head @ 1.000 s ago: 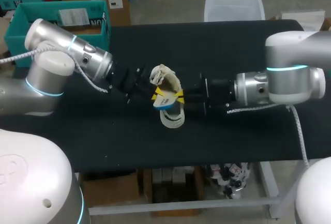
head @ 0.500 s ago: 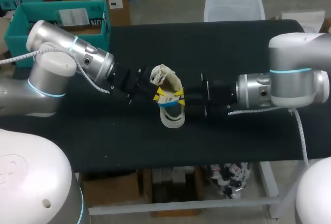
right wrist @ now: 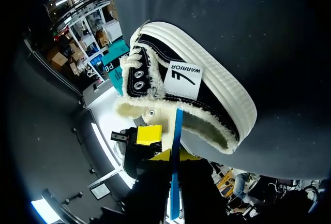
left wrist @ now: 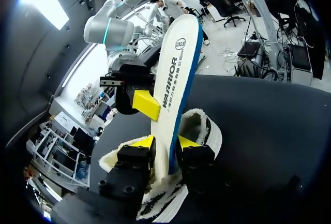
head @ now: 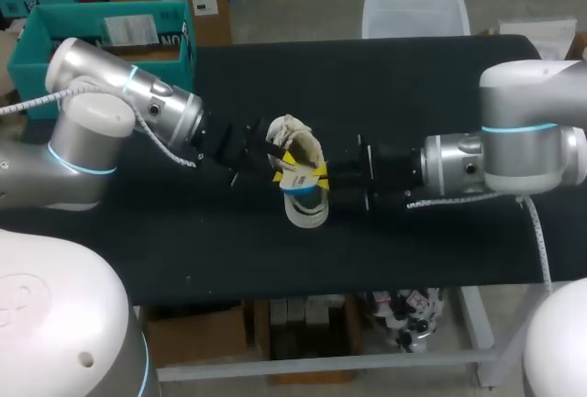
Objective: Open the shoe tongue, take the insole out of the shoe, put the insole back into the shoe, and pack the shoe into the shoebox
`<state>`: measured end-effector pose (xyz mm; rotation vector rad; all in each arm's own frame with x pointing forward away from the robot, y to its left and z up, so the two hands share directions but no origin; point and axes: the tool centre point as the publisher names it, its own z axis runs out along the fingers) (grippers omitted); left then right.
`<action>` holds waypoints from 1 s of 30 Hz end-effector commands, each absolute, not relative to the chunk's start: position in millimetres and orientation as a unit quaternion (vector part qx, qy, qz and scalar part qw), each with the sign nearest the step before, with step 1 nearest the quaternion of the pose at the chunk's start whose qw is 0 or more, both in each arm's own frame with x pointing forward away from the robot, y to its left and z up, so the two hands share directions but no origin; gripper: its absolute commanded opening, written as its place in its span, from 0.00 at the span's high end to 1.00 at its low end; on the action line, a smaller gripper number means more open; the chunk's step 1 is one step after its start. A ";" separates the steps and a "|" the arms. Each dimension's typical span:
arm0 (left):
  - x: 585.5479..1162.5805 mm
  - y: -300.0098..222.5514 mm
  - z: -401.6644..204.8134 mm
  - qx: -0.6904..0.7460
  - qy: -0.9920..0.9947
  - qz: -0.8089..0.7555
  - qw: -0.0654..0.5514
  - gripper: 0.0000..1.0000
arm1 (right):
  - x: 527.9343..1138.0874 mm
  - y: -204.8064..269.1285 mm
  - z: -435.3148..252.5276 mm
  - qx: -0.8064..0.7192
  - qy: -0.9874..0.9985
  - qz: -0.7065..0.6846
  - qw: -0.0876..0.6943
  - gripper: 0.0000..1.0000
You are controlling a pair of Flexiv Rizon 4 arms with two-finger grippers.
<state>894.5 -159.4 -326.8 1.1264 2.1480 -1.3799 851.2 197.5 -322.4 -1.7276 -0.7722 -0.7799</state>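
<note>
- My left arm (head: 119,113) enters from the left of the head view. It slants down and rightward across the bench (head: 413,85) to the centre of the frame.
- My right arm (head: 514,154) enters from the right and lies nearly level. Its wrist points left, so the two arms meet almost tip to tip at the centre.
- The left gripper (left wrist: 164,142) has opened around the insole (left wrist: 176,69). Its left wrist view shows a yellow tip beside each flat face near one end of the insole.
- The insole is white with a blue edge and runs straight out ahead of that gripper.
- The right gripper (right wrist: 177,155) is clamped on the same insole. In its own wrist view I see the insole edge-on, with yellow on both sides of it.
- In the left wrist view, one of the right gripper's tips touches the insole further along than my left gripper.
- The shoe (right wrist: 207,94) is black with a white sole and a fleecy lining. It sits on the bench at the centre of the head view, just beside and below both grippers.
- I cannot tell whether the insole's end sits inside the shoe's mouth.
</note>
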 end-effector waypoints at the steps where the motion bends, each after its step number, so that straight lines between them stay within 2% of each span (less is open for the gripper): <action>1: 885.0 -154.4 -318.1 0.402 0.750 -0.495 0.176 0.21 | 850.8 196.2 -323.2 -0.720 -0.321 -0.327 0.521 1.00; 2: 883.6 -154.4 -317.3 0.403 0.749 -0.496 0.176 0.26 | 850.7 196.0 -323.2 -0.720 -0.321 -0.328 0.521 1.00; 3: 882.4 -154.6 -317.0 0.403 0.748 -0.496 0.175 0.43 | 850.6 195.7 -323.3 -0.720 -0.320 -0.329 0.521 1.00; 5: 880.5 -155.1 -317.0 0.404 0.744 -0.502 0.176 1.00 | 850.7 195.4 -324.2 -0.720 -0.319 -0.329 0.521 1.00; 30: 915.3 -159.4 -339.4 0.387 0.762 -0.490 0.175 1.00 | 885.5 201.7 -341.4 -0.729 -0.310 -0.310 0.525 1.00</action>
